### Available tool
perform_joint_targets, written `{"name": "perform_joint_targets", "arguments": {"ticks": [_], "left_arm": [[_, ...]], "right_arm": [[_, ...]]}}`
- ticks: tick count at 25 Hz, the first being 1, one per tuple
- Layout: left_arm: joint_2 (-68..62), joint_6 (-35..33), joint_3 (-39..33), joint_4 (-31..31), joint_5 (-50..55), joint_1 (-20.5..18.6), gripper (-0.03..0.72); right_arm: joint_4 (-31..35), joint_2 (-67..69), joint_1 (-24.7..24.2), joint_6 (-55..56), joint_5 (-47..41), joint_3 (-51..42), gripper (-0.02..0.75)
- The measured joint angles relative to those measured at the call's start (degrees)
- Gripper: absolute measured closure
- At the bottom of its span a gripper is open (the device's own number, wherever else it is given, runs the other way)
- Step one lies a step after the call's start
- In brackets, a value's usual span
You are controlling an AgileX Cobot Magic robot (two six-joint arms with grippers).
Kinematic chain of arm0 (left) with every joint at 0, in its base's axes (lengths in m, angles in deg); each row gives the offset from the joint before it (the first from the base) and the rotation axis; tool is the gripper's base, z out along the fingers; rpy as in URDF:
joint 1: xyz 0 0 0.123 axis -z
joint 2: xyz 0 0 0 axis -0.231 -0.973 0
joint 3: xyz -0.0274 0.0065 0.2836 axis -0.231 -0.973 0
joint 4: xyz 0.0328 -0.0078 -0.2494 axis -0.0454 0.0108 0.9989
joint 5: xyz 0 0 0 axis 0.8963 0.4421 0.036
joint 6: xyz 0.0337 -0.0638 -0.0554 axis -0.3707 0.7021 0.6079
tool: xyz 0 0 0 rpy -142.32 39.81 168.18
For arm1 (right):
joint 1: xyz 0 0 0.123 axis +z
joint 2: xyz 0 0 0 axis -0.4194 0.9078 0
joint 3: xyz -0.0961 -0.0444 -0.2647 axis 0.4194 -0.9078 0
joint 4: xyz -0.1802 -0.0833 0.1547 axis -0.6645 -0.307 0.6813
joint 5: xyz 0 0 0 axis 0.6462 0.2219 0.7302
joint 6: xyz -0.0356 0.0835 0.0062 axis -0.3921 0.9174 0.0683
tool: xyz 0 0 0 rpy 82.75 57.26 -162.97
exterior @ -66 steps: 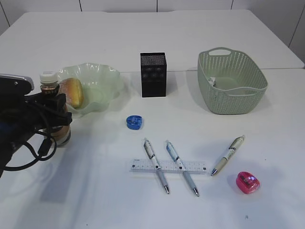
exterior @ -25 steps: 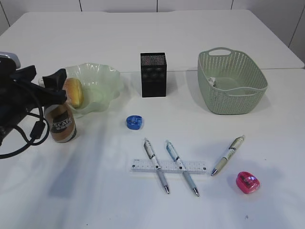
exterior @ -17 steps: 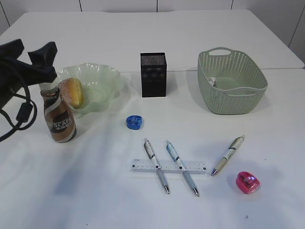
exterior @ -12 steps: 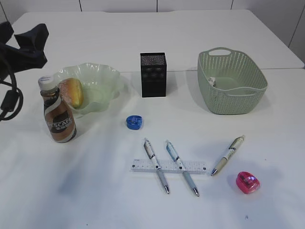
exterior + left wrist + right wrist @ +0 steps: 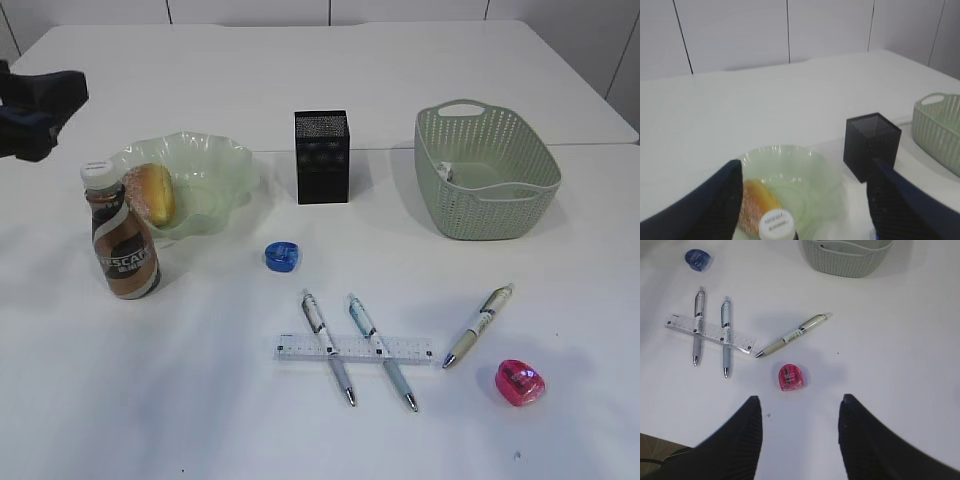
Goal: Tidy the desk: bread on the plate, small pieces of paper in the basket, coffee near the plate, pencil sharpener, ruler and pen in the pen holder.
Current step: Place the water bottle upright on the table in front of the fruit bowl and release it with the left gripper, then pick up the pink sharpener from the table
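Because the coffee bottle [image 5: 123, 238] already stands beside the plate [image 5: 215, 175] holding bread [image 5: 152, 193], the left gripper [image 5: 805, 197] hangs spread and empty above; the right gripper [image 5: 800, 432], apparently empty too, hovers open over the pink sharpener [image 5: 791, 377].

- The exterior view is looking down at a slant across the white surface [image 5: 320, 430] from its near edge.
- The left wrist view is facing low toward the black mesh pen holder [image 5: 872, 145], shared with the exterior view [image 5: 321, 156].
- The right wrist view is looking down from high on the pink pencil sharpener [image 5: 791, 377], also shared [image 5: 520, 382].
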Motion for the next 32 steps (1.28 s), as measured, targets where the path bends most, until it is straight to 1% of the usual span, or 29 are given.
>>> {"name": "perform_joint_targets", "arguments": {"ticks": [7,13,16,21,26,32], "left_arm": [[8.2,0.0,0.0,-0.2,21.3,0.0,0.139],[12.8,0.0,0.0,-0.3,39.3,0.0,0.139],[15.7,0.0,0.0,1.9,46.9,0.0,0.139],[22.6,0.0,0.0,4.9,57.4,0.0,0.139],[28.0,0.0,0.2,7.6,64.8,0.0,0.143],[28.4,0.0,6.2,8.8,75.7,0.0,0.143]], "right_arm": [[0.0,0.0,0.0,0.0,0.0,0.0,0.342],[0.1,0.0,0.0,0.0,0.0,0.0,0.342],[0.1,0.0,0.0,0.0,-0.1,0.0,0.342],[0.1,0.0,0.0,0.0,-1.7,0.0,0.342],[0.4,2.0,0.0,-0.3,-3.0,0.0,0.342],[0.5,7.1,0.0,-0.4,-3.6,0.0,0.342]]}}
